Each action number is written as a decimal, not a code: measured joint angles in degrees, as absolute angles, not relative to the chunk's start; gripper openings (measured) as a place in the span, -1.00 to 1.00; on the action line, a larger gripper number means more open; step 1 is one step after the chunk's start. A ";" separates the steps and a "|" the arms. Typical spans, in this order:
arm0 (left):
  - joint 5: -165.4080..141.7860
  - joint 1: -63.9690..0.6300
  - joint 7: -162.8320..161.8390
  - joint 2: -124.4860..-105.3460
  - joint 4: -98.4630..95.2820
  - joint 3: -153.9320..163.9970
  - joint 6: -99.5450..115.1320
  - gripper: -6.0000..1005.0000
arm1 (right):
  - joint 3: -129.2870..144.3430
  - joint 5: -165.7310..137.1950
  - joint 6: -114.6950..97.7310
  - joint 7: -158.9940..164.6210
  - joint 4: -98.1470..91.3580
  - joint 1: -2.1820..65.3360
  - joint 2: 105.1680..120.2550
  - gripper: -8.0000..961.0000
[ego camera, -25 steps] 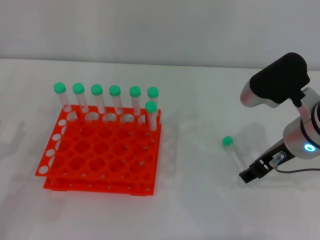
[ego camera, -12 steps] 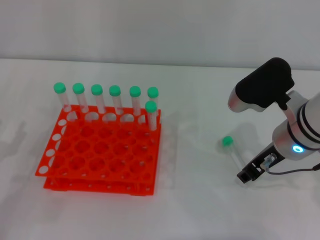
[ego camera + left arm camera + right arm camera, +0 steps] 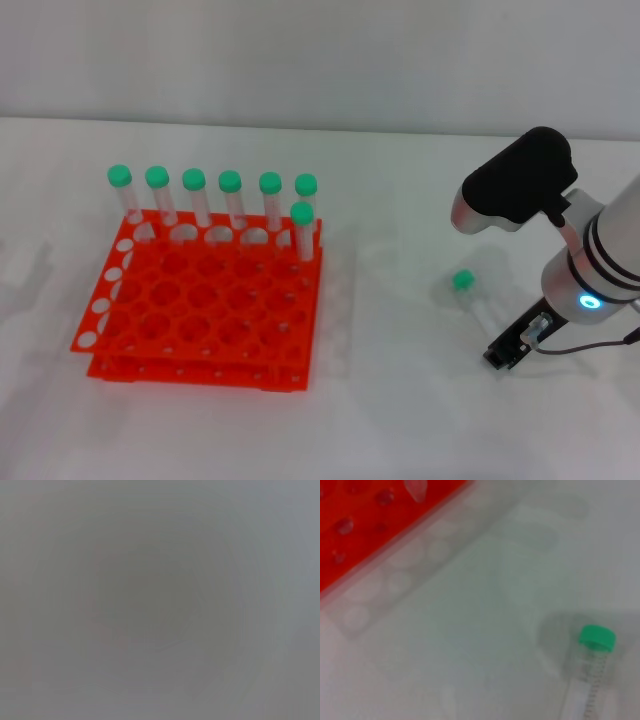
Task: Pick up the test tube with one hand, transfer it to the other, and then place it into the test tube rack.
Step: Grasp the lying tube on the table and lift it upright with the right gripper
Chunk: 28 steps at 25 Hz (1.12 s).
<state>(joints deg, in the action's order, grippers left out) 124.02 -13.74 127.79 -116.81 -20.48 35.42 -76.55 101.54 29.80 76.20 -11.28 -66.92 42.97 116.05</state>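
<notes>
The test tube (image 3: 473,300), clear with a green cap, lies slanted on the white table right of the orange-red test tube rack (image 3: 190,362). My right gripper (image 3: 504,352), with the blue-lit ring, is low at the tube's bottom end and is closing on it; the cap end points away towards the rack. In the right wrist view the test tube (image 3: 590,675) runs out of the picture towards the camera, with a corner of the test tube rack (image 3: 365,530) beyond it. The left gripper is out of view; its wrist view is plain grey.
Several green-capped tubes (image 3: 230,200) stand upright in the rack's back row, one more (image 3: 302,230) in the second row at its right end. Bare white table lies between the rack and the right arm.
The right arm has come lower and closer over the tube, its black housing shifting left. The tube's cap has shifted slightly to the right.
</notes>
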 joint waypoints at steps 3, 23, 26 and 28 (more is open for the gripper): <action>124.02 -13.73 127.80 -116.88 -20.48 35.42 -76.55 0.32 | 101.45 29.86 76.12 -11.32 -66.42 43.07 116.01 -0.08; 122.06 -14.09 125.42 -117.33 -20.94 35.42 -76.55 0.30 | 98.48 28.81 75.62 -12.76 -69.54 41.46 115.41 -0.59; 119.30 -15.17 122.20 -116.94 -21.08 35.42 -76.65 0.30 | 93.62 27.19 75.28 -15.12 -74.11 38.40 115.39 -0.59; 117.63 -15.98 120.15 -116.62 -21.17 35.42 -76.95 0.30 | 90.44 26.01 74.58 -16.48 -77.86 36.05 115.37 -0.59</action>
<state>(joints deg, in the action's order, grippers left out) 117.63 -15.98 120.15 -116.62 -21.17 35.42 -76.95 90.44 26.01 74.58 -16.48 -77.86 36.05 115.37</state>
